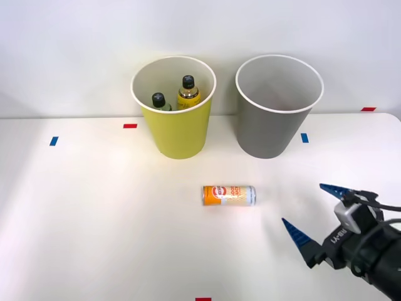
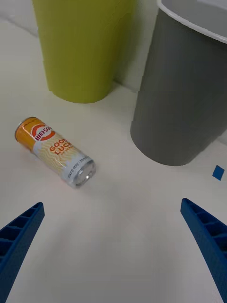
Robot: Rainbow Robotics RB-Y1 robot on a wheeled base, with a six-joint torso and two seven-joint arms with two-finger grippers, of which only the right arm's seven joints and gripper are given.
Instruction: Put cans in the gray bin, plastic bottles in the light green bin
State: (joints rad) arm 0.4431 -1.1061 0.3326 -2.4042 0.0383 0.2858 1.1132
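Lying sideways on the bench, can; end effector spread wide nearby; both bottles visible inside light green bin from front.

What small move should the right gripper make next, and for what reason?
Probably move the open right gripper toward the can and lower around it. The can lies on its side on the table, both bottles are already in the light green bin, and the gray bin looks empty.
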